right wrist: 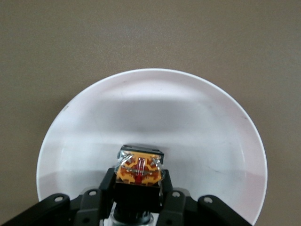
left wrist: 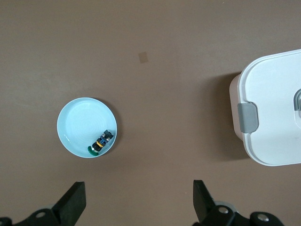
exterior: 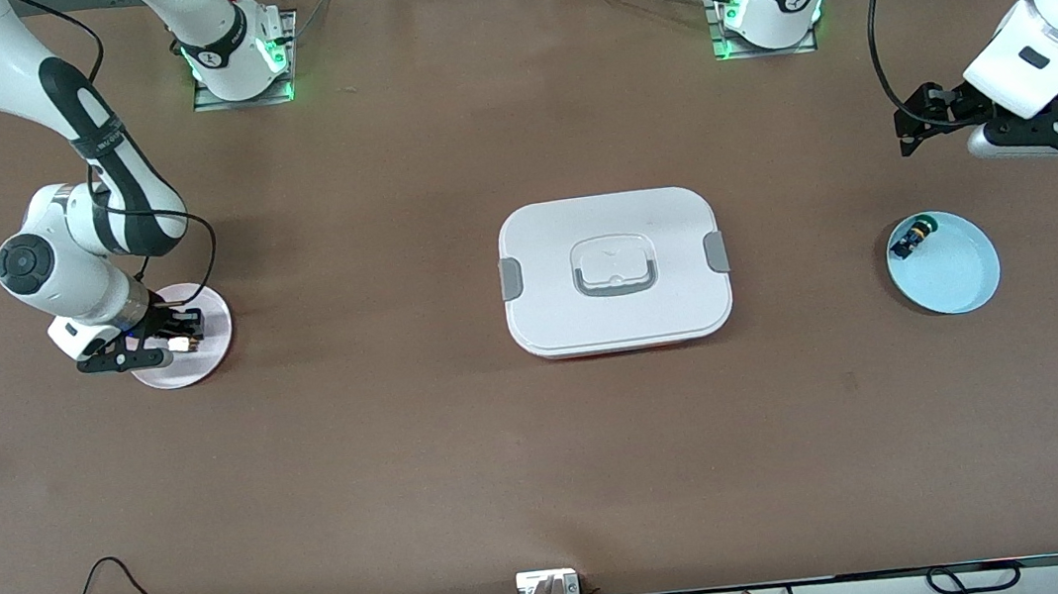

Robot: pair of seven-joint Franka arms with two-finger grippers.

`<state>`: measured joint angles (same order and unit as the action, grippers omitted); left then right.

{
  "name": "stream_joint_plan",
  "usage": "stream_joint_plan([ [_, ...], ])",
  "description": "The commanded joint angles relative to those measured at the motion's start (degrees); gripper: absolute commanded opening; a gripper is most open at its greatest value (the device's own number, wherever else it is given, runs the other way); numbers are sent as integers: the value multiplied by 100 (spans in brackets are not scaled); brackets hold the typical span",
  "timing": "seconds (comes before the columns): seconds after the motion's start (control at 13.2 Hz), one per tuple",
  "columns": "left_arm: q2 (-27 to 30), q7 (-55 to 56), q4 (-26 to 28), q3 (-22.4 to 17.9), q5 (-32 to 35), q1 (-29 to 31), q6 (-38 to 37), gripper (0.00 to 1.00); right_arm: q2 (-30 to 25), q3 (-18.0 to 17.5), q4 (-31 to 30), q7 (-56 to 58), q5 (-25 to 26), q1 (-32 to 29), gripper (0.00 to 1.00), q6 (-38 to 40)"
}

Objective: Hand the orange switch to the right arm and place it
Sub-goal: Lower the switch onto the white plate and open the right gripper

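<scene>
Brown tabletop (exterior: 407, 450), white lidded box (exterior: 614, 272) mid-table. Right end effector (exterior: 180, 339) clenched on orange switch (right wrist: 139, 172), low over white plate (exterior: 207, 359) at right arm's end. Blue dish (exterior: 960, 278) holds green-capped switch (exterior: 913, 238) at left arm's end. Left end effector (left wrist: 138, 205) released, fingers spread, hovers above it, waiting.

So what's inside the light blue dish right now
Inside the light blue dish lies one small switch with a green cap, against the rim. Nothing else shows in it, though the spot beneath the switch is covered.
</scene>
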<state>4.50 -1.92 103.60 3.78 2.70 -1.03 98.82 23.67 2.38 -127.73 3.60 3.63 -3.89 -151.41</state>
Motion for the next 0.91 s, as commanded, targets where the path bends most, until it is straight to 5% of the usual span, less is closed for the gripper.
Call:
stream_joint_plan([
  [0.0,-37,-133,-112,-9,-112,-2,-100,100,24,-44,29,71,77,-85,91,-73],
  [0.08,-37,-133,-112,-9,-112,-2,-100,100,-28,-44,38,88,77,-85,100,-38],
  [0.83,-37,-133,-112,-9,-112,-11,-100,100,-1494,-97,794,71,77,239,100,2755],
])
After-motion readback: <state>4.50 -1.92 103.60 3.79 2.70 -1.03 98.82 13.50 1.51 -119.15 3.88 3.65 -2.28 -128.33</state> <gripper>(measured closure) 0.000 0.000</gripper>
